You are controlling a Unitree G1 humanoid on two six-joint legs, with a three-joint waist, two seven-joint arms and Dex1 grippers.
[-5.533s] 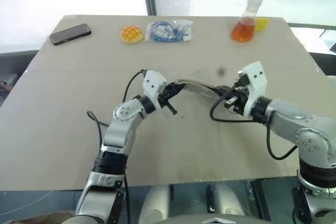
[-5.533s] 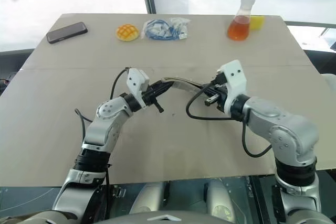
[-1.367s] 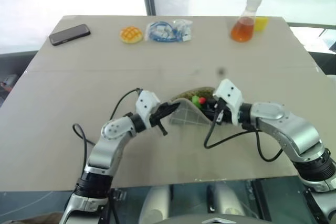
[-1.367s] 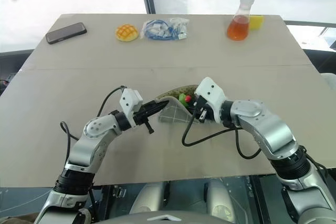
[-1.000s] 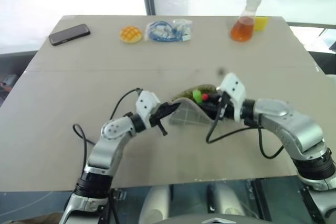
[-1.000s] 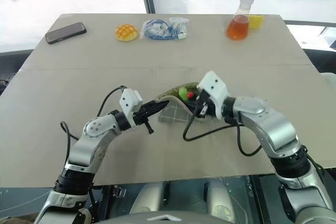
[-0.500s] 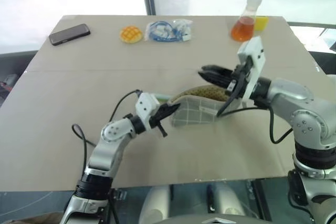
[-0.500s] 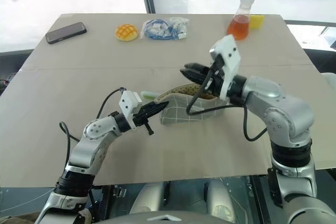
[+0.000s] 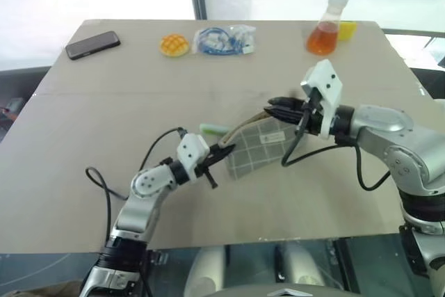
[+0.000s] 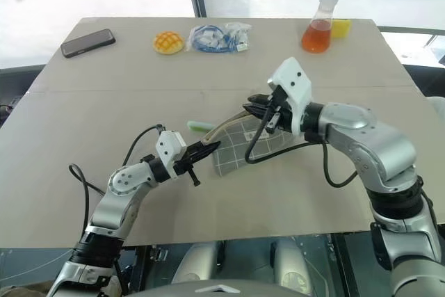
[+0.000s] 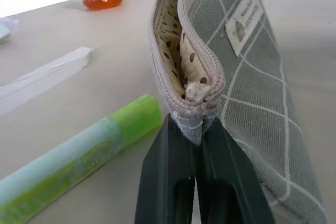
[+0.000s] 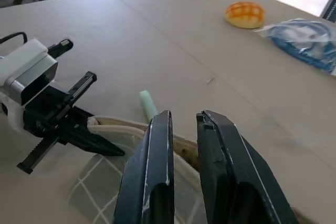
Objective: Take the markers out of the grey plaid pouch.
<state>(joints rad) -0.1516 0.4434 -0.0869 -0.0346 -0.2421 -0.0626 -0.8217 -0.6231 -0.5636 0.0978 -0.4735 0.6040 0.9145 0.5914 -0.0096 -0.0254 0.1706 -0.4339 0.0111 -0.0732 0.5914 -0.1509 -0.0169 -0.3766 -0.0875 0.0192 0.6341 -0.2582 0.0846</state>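
Grey plaid pouch (image 9: 259, 147): soft, limp, sagging; left gripper (image 9: 221, 152) pinching its zipper-end corner; right gripper (image 10: 256, 111) gripping nothing, fingers slightly parted.

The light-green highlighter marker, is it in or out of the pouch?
Out. The light-green highlighter marker lies on the table, beside the grey plaid fabric pouch.

Grey plaid pouch (image 9: 259, 148) open beside green highlighter (image 9: 213, 129).

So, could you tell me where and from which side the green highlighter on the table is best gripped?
Judging by its pose, grip the green highlighter across its mid-barrel, coming from above. It lies flat on the table beside the grey plaid pouch, its long sides bare on the side away from the pouch.
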